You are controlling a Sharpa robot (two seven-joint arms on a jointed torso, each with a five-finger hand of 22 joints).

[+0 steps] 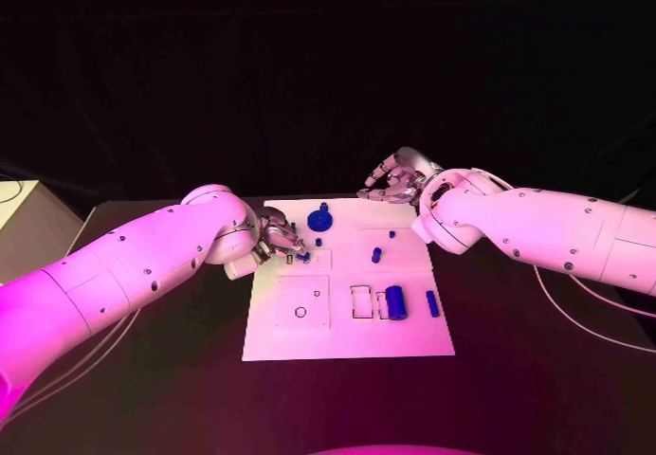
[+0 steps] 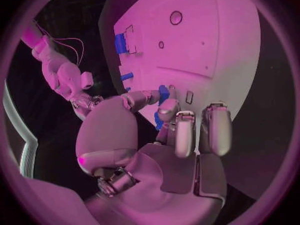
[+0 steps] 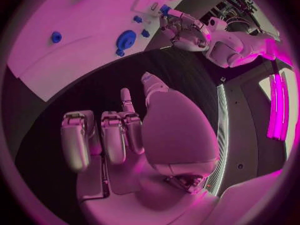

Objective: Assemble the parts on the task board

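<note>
Left hand (image 2: 164, 135) rises toward white task board (image 2: 231, 50). Thumb and fingers (image 2: 185, 132) close on small blue part (image 2: 164, 93) over board's far half; second bit of blue (image 2: 158, 119) shows lower between fingers. On board: larger blue part (image 2: 121, 43) beside rectangular recess, short blue peg (image 2: 127, 76) near edge, round hole (image 2: 176, 18), smaller hole (image 2: 161, 44), small rectangular slot (image 2: 189, 97) just beside held part. Right hand (image 2: 84, 103) hangs off board over dark table, fingers curled.

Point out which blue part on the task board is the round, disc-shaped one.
It is the blue disc near the far edge of the task board, between the two hands. The other blue parts are small pegs or long cylinders, like the one nearer the robot.
</note>
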